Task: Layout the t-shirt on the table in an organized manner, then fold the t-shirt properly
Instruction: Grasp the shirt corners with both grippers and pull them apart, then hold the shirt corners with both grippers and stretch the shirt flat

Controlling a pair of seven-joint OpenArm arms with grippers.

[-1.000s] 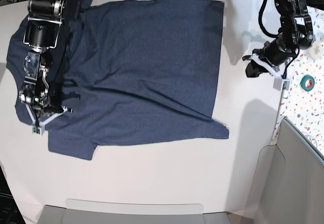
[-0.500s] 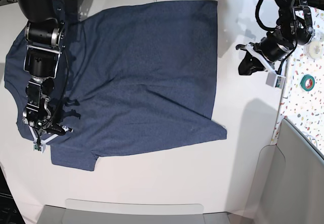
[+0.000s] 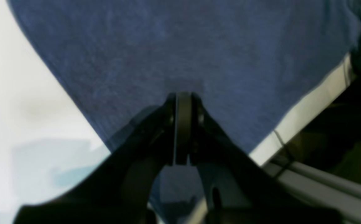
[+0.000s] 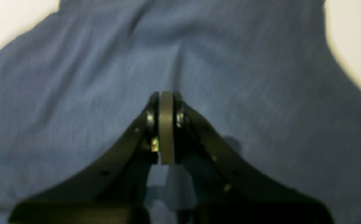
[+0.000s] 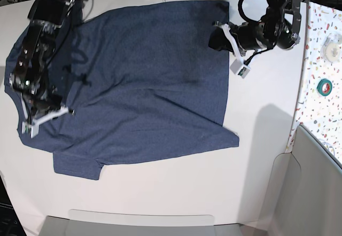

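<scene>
In the left wrist view we see our left gripper (image 3: 182, 102) with its jaws pressed together, holding nothing; the t-shirt (image 3: 180, 56) spreads ahead of and beneath the tips, and the white table (image 3: 28, 109) lies bare off to the gripper's left.

In the right wrist view our right gripper (image 4: 166, 102) is likewise closed and empty, with the navy cloth (image 4: 105, 77) filling nearly everything ahead of and around it.

In the base view the t-shirt (image 5: 149, 81) lies spread on the table (image 5: 176, 188). Our left gripper (image 5: 216, 37) sits at the garment's far edge corner, while our right gripper (image 5: 33, 105) is over the opposite side.
</scene>
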